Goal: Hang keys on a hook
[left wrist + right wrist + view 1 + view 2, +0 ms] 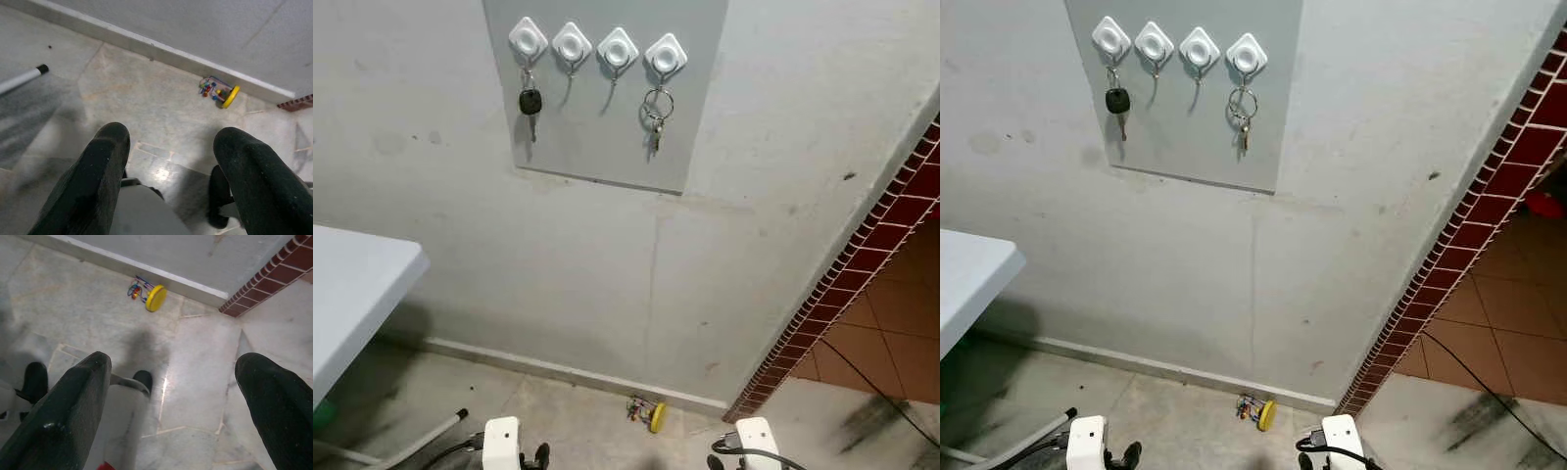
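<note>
Head cam: grey panel (607, 127) fixed on concrete wall (558, 255), carrying 4 white diamond-shaped hooks in a row. Hook 1 (528, 39), robot's far left: black-headed key (530, 103) hanging from it. Hook 2 (572, 43) and hook 3 (617, 48): bare. Hook 4 (666, 55), far right: key ring w/ small keys (656, 113) hanging from it, ring looped over the peg, keys dangling straight down against panel.

Floor by skirting: small yellow disc w/ multicoloured bits (649, 414), lying just beside wall base, between the two arms as seen from head. Same item seen from both wrist cams.

White table (352, 284) corner at robot's left, apart from wall; a white pole w/ black tip (431, 431) lies on floor below it. Red brick edge (842, 284) runs diagonally at robot's right, terracotta tiles (901, 323) beyond.

Left gripper (171, 161): hangs low over floor, fingers spread wide apart, nothing between them. Released.

Right gripper (176, 396): same, low over stone floor (195, 382), fingers well apart, nothing held. Released.

Both arms at bottom edge of head view, well below panel, well apart from hooks & keys.
</note>
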